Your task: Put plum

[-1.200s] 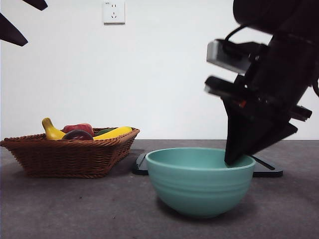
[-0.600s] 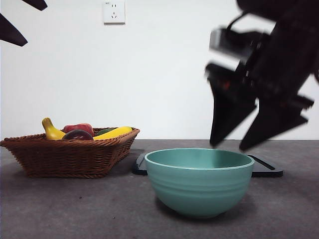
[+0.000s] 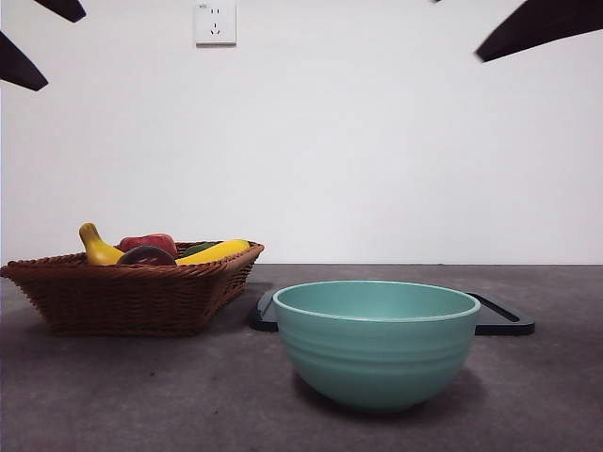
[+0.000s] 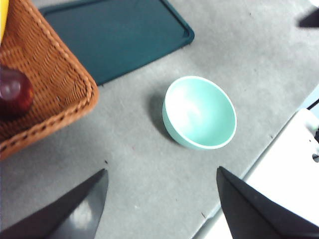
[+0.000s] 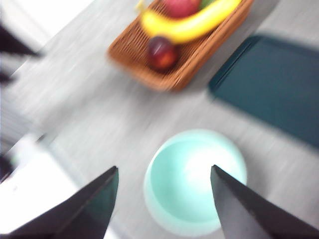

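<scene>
The plum (image 5: 162,53) sits in the wicker basket (image 3: 132,292) by its near rim, beside a banana (image 5: 192,25); being round, it shows no long axis. The teal bowl (image 3: 377,344) stands apart on open worktop (image 3: 141,395). Right hand (image 5: 162,199) hangs high above the bowl, jaws apart, holding nothing. Left hand (image 4: 162,199) waits aloft, also spread.

Right wrist view: the whole picture is motion-blurred; the plum (image 5: 161,53) in the wicker basket (image 5: 144,59) shows only as a soft dark-red blob far beyond the jaws, and the basket's far end is cut off by the edge. Left wrist view: the plum (image 4: 14,92) and the basket (image 4: 55,84) are cropped at the border, well off to one side of the jaws. Front view: the basket rim (image 3: 141,266) hides most of the plum (image 3: 146,254); the teal bowl (image 3: 377,344) hides its own interior and the middle of the dark tray (image 3: 504,320).
</scene>
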You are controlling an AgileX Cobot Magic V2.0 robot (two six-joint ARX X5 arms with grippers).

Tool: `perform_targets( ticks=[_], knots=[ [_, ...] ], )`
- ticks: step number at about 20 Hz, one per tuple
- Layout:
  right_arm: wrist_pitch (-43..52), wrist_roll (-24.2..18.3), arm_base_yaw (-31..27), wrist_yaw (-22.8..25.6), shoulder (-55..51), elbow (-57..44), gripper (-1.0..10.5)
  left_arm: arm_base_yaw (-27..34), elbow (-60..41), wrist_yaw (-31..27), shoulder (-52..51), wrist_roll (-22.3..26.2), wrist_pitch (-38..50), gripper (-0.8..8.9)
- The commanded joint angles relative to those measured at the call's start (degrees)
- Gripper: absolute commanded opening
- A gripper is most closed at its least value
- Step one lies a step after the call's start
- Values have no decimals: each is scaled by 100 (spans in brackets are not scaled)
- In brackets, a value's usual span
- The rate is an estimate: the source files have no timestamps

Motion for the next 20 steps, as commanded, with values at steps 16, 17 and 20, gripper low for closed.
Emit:
perform_targets(
  ticks=[16, 17, 20],
  knots=[
    [-769, -72, 57, -94, -400, 66, 293, -26, 94, 33, 31, -11, 9, 341],
    [-772, -72, 57, -94, -400, 66, 292, -26, 94, 33, 31, -11, 9, 330],
    [-778, -74, 57, -81, -400, 66, 126, -26, 94, 33, 31, -11, 11, 73]
  ],
)
